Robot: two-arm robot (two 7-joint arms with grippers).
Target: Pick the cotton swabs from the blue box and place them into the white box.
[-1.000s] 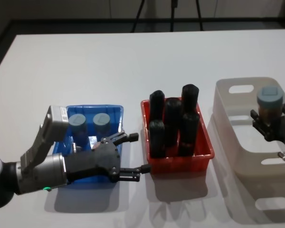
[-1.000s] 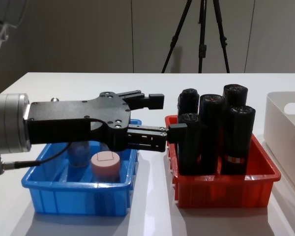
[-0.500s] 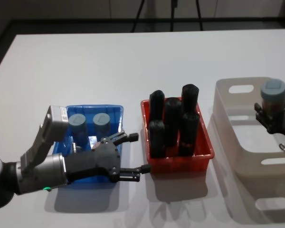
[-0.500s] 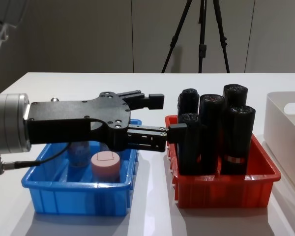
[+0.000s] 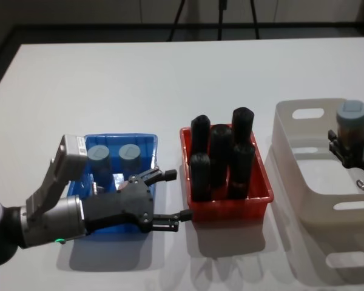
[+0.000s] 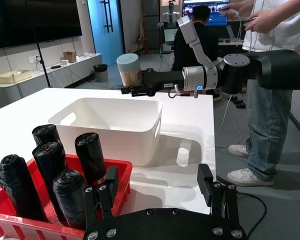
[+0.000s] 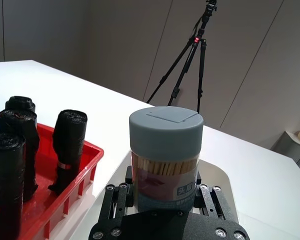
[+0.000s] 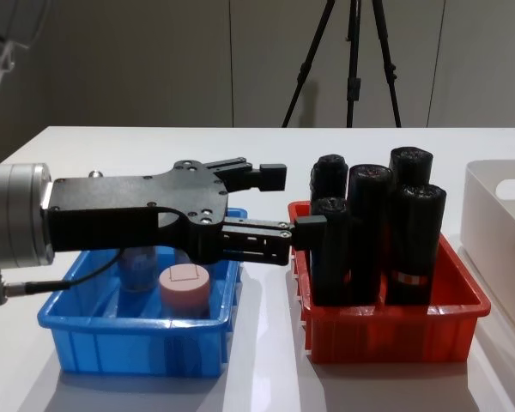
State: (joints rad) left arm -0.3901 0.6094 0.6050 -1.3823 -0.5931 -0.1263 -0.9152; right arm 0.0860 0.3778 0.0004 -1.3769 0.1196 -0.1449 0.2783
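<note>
- The right gripper [image 5: 353, 153] is clamped on a cotton swab tub [image 5: 352, 124] with a grey-blue lid, holding it upright by its lower half
- That tub hangs above the white box [image 5: 309, 200], over the box's 1 o'clock part in the head view; in the left wrist view it shows higher than the rim
- The white box sits at 3 o'clock from the red tray [image 5: 255, 203] of black rolls [image 5: 221, 151], and the blue box [image 5: 142, 138] at 9 o'clock from it
- The left gripper [image 5: 177, 194] is spread wide and empty over the blue box's 4 o'clock corner, fingertips pointing toward the red tray
- In the blue box stand two tubs with grey-blue lids [image 5: 99, 153] at its 12 o'clock side and a pink-lidded tub [image 8: 184, 286] toward 6 o'clock
</note>
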